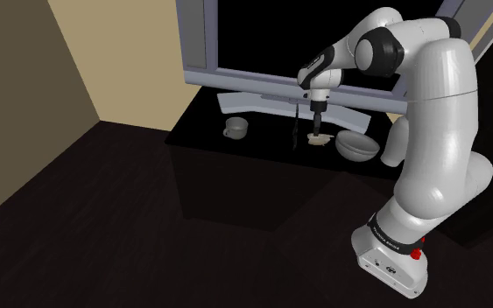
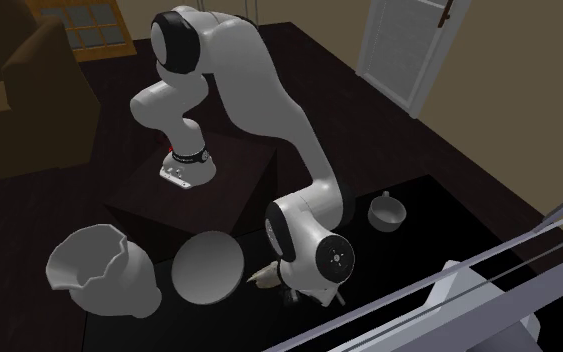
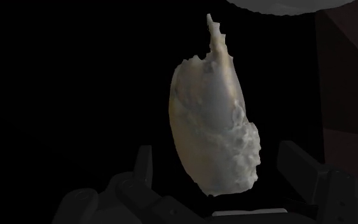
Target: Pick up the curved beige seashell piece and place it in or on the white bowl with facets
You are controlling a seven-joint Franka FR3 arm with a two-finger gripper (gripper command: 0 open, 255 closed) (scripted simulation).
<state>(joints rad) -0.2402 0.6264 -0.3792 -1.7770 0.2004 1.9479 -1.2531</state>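
gripper (image 3: 219, 156), fingers spread apart, poised low over the dark surface (image 1: 262, 142). the curved beige shell (image 3: 212, 121) lies between the fingers, touched by neither. the shell rests just beside the pale bowl (image 1: 358, 145). a small handled cup (image 1: 235, 129) stands well apart on the shell's opposite side.

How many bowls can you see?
1: a round bowl right of the jagged-rimmed vase at the second exterior view's lower left, beside the shell. The arm may hide more.
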